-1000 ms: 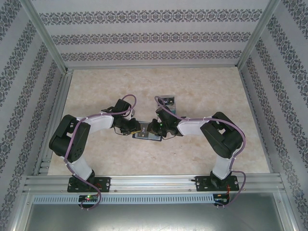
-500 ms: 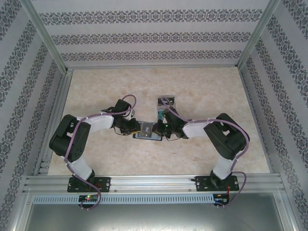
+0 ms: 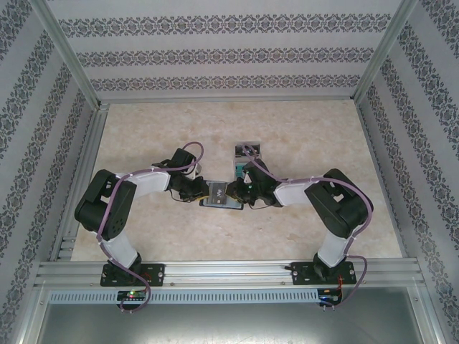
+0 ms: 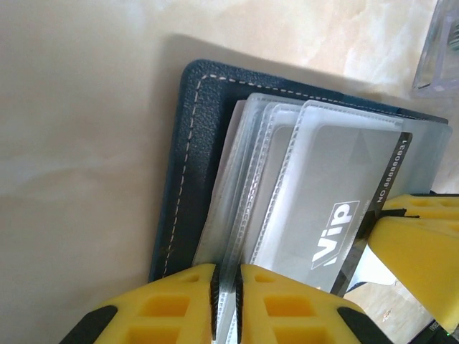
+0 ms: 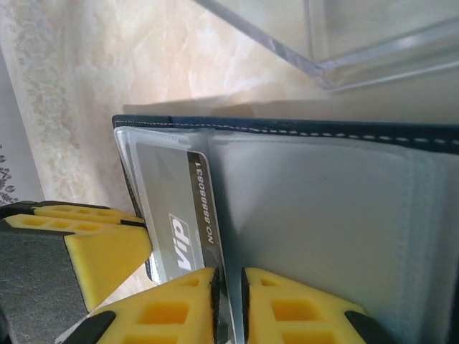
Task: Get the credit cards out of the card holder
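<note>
- Table (image 3: pixel 301 136): the card holder (image 3: pixel 219 203) lies open and flat at mid-table, between the two claws. A clear box (image 5: pixel 358 43) stands just beyond it.
- Card holder: slate-blue cover with a stitched edge, soft and foldable. Judged light enough to drag or lift if a card is pulled while the other side is not pinned.
- Left claw (image 4: pixel 226 287): fingers nearly together, nipping the near edge of the clear plastic sleeves (image 4: pixel 251 179). It appears to be anchoring the holder.
- Right claw (image 5: pixel 231 287): fingers nearly together on the end of the grey card (image 5: pixel 172 208), on the side opposite the left claw.
- Grey card: thin, stiff and smooth, so likely slippery. It sits in the top sleeve with its numbered end at the sleeve mouth. The best hold is that end, drawn out along the sleeve rather than upward.
</note>
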{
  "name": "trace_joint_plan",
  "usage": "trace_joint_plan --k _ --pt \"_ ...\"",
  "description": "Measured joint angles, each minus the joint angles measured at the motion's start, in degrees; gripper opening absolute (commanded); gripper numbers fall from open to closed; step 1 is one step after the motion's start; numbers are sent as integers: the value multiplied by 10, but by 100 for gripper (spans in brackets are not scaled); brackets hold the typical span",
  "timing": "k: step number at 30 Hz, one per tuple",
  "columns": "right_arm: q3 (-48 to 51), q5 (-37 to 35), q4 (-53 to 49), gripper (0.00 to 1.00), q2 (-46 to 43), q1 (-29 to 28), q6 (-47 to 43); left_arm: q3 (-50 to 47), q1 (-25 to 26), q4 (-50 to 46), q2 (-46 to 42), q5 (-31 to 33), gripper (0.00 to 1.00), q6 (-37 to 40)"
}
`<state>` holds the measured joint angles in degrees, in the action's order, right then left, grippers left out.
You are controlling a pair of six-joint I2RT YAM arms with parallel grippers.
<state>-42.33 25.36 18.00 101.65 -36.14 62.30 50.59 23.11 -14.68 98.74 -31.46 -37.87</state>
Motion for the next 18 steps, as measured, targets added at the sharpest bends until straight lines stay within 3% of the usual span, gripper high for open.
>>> trace_joint_plan --k 12,18 --pt "-3 20 35 18 20 0 6 0 0 0 0 0 17 0" --pt "-2 28 46 0 26 0 9 0 0 0 0 0 14 0"
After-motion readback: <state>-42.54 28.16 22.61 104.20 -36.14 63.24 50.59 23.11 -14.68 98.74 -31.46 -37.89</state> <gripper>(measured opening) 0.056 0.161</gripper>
